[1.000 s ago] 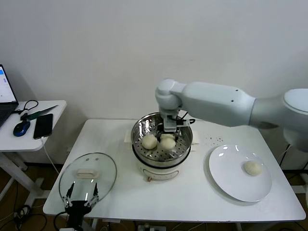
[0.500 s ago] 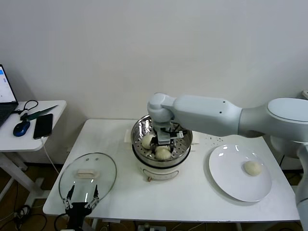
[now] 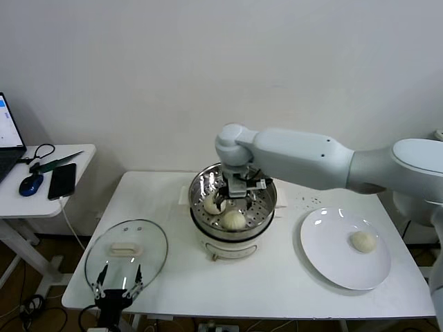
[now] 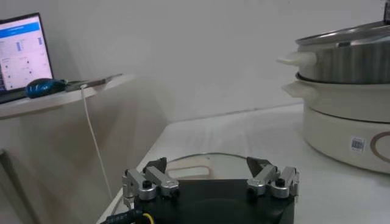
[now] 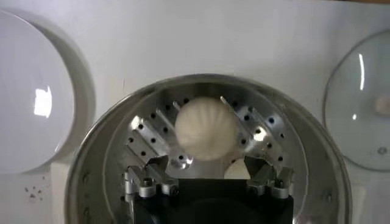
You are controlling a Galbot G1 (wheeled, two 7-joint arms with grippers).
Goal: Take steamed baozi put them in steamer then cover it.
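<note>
Right gripper (image 3: 236,198), jaws spread above baozi (image 3: 234,220) at six o'clock inside steamer (image 3: 266,207); best lifted straight clear before fetching last bun (image 3: 363,241); left gripper (image 3: 118,285) spread beside cover (image 3: 149,238).

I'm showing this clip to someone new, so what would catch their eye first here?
Probably the big white right arm reaching across the table, its right gripper open over the steamer, where two baozi show on the tray. Next, a lone baozi on the plate at the right. The glass lid lies flat at the front left, the left gripper open at its near edge.
</note>
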